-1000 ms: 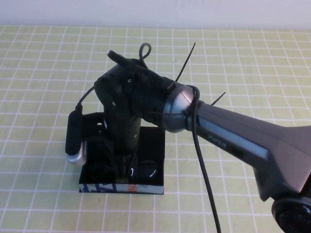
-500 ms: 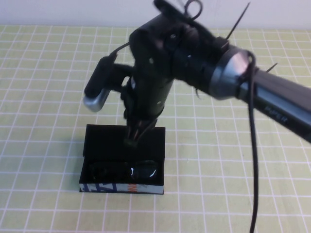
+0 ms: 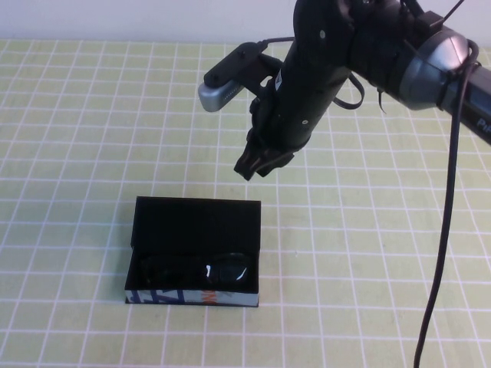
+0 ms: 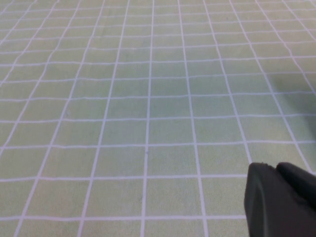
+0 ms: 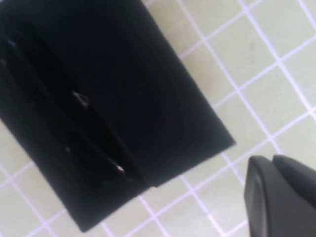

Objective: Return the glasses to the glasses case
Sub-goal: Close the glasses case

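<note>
Nearest the camera in the high view, the glasses case (image 3: 193, 253) lies on the checked tablecloth (image 3: 77, 115), its lid folded flat on the far side and its near edge printed blue, white and orange. The glasses (image 3: 196, 270) lie inside the open case, along that printed front wall, frame lengthwise, one dark lens catching a glint of light. Nothing touches the glasses or the case.

Beyond the case, and raised above the cloth, hangs the right gripper (image 3: 257, 162). Its fingers are pressed together and hold nothing; the tips point down toward the cloth just past the case's far edge. A small grey camera (image 3: 230, 77) is mounted on the wrist beside the gripper, and the right arm (image 3: 368, 54) runs from there up to the upper right of the high view, with a black cable (image 3: 445, 230) trailing down the right side.

In the right wrist view the case (image 5: 98, 108) appears as a dark block on the cloth, with faint highlights from the glasses inside, and one fingertip (image 5: 281, 197) of the closed gripper shows at the corner, apart from the case.

The left gripper (image 4: 281, 202) appears only in the left wrist view, as a dark tip over bare checked cloth, away from the case; it is closed.
</note>
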